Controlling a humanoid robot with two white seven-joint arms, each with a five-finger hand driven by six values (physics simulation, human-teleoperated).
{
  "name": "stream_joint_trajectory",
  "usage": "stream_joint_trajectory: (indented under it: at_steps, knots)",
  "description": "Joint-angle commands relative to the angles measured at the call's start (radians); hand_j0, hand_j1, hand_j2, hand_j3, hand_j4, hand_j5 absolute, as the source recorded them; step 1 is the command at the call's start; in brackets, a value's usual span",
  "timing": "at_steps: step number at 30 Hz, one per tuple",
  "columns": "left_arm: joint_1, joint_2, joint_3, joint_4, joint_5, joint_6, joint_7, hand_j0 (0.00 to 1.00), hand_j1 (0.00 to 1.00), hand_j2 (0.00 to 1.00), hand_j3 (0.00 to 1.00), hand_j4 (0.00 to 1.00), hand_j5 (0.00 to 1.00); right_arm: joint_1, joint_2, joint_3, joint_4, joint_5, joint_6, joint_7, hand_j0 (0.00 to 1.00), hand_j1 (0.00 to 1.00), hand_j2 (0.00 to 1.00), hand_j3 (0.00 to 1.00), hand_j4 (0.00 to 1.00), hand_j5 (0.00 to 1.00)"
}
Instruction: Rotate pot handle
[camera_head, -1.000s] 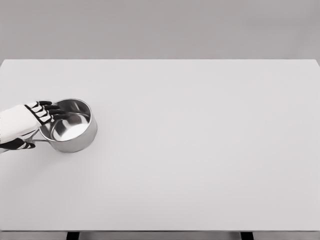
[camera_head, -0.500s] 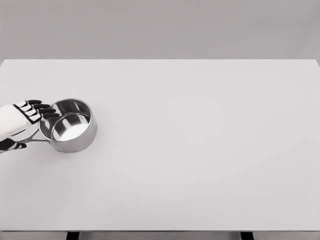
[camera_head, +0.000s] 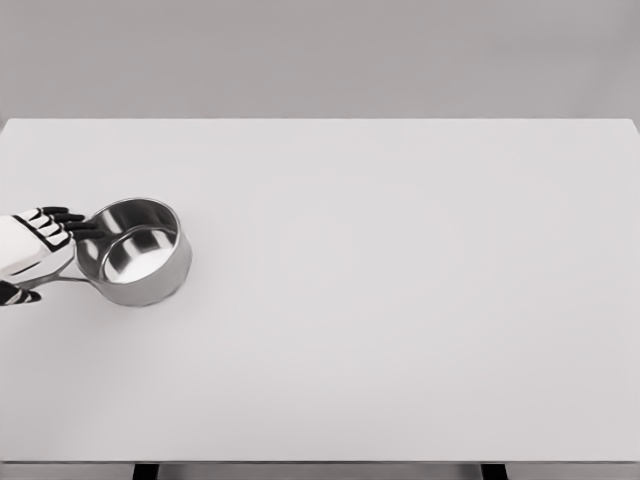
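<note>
Fingers (camera_head: 75, 224) on the left hand (camera_head: 35, 245) are stretched out, black tips touching the pot (camera_head: 135, 250) rim, not gripping anything. Steel pot sits far left on the white surface (camera_head: 400, 300), handle (camera_head: 50, 281) pointing left under the hand. No readable markings.

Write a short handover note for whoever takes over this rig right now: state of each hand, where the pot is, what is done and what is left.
Left hand: at the table's left edge, fingers spread by the pot's rim, holding nothing.
Right hand: out of view.
Pot: upright, empty, at the table's left side; handle points left, under the hand.
Done: cannot tell whether any rotation has happened.
Left: take the handle and rotate it.
</note>
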Motion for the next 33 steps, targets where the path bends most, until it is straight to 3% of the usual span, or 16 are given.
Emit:
stream_joint_trajectory:
  at_steps: [1, 33]
  knots:
    - [0.000, 0.000, 0.011, 0.007, 0.006, 0.001, 0.001, 1.00, 1.00, 1.00, 1.00, 1.00, 1.00, 0.000, 0.000, 0.000, 0.000, 0.000, 0.000, 0.000, 1.00, 1.00, 1.00, 1.00, 1.00, 1.00]
    - [-0.051, -0.020, 0.033, 0.083, -0.001, 0.001, 0.001, 1.00, 1.00, 1.00, 1.00, 1.00, 1.00, 0.000, 0.000, 0.000, 0.000, 0.000, 0.000, 0.000, 1.00, 1.00, 1.00, 1.00, 1.00, 1.00]
